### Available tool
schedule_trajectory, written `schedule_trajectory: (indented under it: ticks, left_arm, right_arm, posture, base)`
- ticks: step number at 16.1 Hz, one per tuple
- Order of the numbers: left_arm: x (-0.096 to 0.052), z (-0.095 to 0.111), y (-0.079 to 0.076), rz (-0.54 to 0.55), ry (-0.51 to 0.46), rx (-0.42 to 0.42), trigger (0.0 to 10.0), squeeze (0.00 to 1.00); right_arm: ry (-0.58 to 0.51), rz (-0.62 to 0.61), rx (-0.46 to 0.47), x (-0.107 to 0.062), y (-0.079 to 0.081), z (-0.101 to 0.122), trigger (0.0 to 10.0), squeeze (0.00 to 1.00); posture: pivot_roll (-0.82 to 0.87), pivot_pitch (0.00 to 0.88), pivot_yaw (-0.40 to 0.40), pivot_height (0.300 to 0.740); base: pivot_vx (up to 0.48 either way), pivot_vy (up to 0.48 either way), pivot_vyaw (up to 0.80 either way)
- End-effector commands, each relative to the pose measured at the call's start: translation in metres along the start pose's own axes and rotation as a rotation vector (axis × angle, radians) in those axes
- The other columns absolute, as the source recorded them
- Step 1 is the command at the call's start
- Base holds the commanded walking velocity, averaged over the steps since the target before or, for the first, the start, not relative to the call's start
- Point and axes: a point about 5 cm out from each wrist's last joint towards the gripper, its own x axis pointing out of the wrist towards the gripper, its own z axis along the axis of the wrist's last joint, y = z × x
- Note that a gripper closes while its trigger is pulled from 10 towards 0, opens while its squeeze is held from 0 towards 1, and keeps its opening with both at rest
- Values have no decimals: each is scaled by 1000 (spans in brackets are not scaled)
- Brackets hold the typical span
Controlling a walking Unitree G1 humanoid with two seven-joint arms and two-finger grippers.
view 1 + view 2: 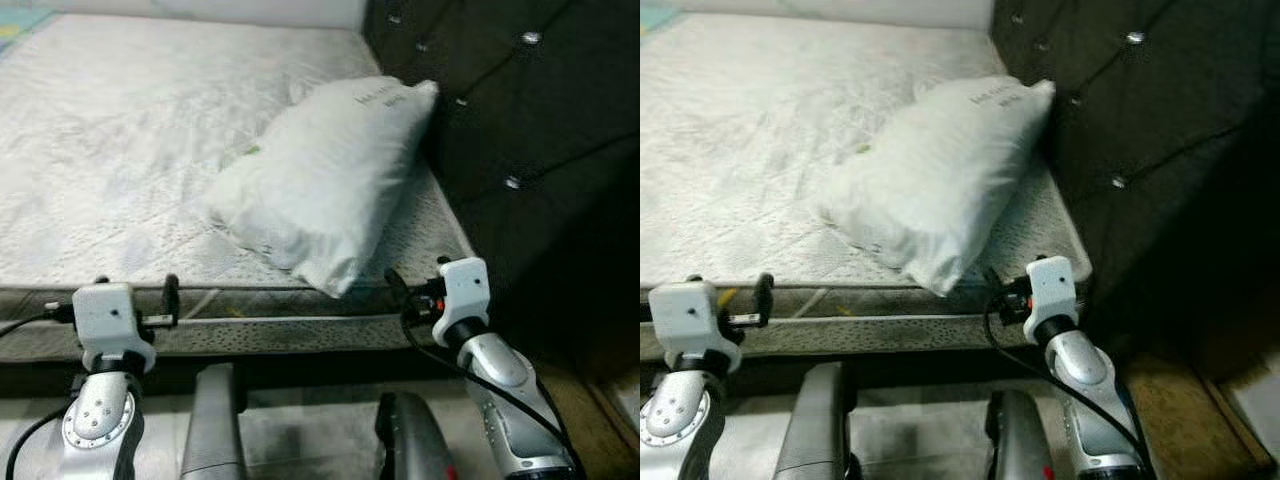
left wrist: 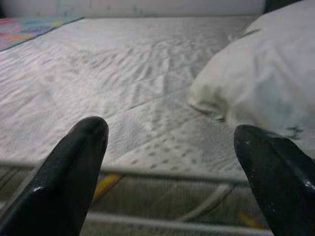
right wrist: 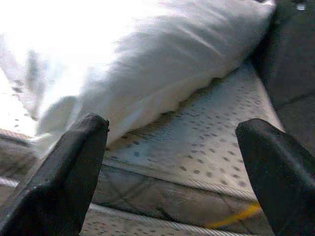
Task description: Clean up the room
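Observation:
A white pillow (image 1: 320,180) lies slantwise on the bare grey-white mattress (image 1: 120,130), its far end leaning against the dark tufted headboard (image 1: 530,120) on the right. My left gripper (image 2: 170,132) is open at the mattress's near edge, left of the pillow (image 2: 266,73), with nothing between its fingers. My right gripper (image 3: 172,125) is also open and empty, held at the near edge just right of the pillow's (image 3: 172,59) near corner, close to the headboard. Both wrists show in the head views, the left gripper (image 1: 135,290) and the right gripper (image 1: 415,278).
A colourful cloth (image 2: 29,29) lies at the mattress's far left corner. A white board (image 1: 250,10) runs along the far side of the bed. The patterned bed side (image 1: 280,335) faces me. Wooden floor (image 1: 1180,400) shows at the lower right beside the headboard.

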Motion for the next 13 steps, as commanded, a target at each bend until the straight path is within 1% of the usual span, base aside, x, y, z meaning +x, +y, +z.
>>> schedule_trajectory:
  ticks: [1,4,7,9,11,13]
  left_arm:
    - [0,3,-5,-12,-10,-6,10000,0]
    - [0,1,-7,-32,-4,-20,10000,0]
    - [0,2,-12,-56,-3,-38,10000,0]
    - [0,2,-13,-61,-4,-42,10000,0]
    - [1,3,-14,-67,-5,-47,10000,0]
    - [1,3,-15,-75,-7,-51,10000,0]
  right_arm:
    - [3,-10,-4,-2,-4,0,10000,0]
    - [0,-3,0,-2,-4,0,10000,0]
    - [3,1,-6,-2,-4,-1,10000,0]
    - [3,19,-30,-1,-1,-1,10000,0]
    - [0,18,-24,-1,-2,-1,10000,0]
    - [0,15,-15,-1,-3,-1,10000,0]
  posture:
    - [27,107,-59,487]
    - [24,105,-61,457]
    - [26,103,-62,457]
    - [26,100,-61,457]
    - [27,95,-61,457]
    - [26,92,-61,457]
  base:
    - [0,0,0]
    - [0,0,0]
    - [0,0,0]
    - [0,0,800]
    - [0,0,719]
    - [0,0,0]
